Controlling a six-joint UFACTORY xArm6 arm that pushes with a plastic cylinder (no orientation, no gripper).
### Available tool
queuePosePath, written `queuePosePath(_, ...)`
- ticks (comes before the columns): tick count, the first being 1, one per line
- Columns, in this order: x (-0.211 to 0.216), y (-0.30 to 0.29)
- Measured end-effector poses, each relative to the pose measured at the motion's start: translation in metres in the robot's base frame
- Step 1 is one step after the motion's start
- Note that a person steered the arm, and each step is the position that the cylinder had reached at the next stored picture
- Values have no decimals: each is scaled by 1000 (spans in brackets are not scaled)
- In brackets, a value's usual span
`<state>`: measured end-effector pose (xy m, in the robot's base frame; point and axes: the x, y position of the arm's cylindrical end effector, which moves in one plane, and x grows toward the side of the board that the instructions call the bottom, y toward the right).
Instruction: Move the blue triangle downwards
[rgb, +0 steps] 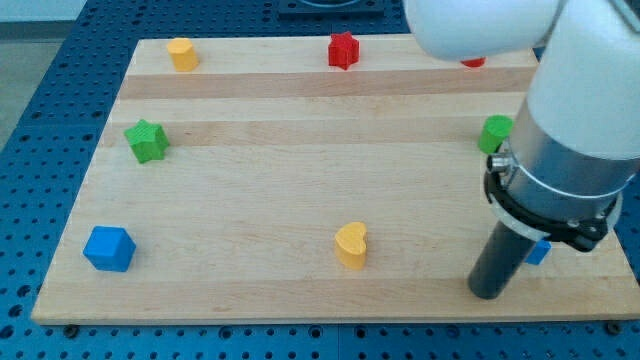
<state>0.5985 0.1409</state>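
Note:
Only a small blue piece of the blue triangle (540, 251) shows, near the board's bottom right corner; the arm hides the rest. My tip (488, 293) rests on the board just left of and slightly below that blue piece. I cannot tell whether they touch. The arm's grey and white body covers the area above the triangle.
The wooden board (250, 190) also holds a blue cube (108, 248) at bottom left, a yellow heart (351, 245) at bottom middle, a green star (147, 140) at left, a yellow block (182, 53) and a red star (343, 49) along the top. A green block (493, 133) and a red block (473, 62) are partly hidden at right.

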Motion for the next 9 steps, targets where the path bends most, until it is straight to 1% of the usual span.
queuePosePath(3, -10, -4)
queuePosePath(6, -47, -21)
queuePosePath(7, -69, -22)
queuePosePath(8, -78, -13)
queuePosePath(9, -78, 11)
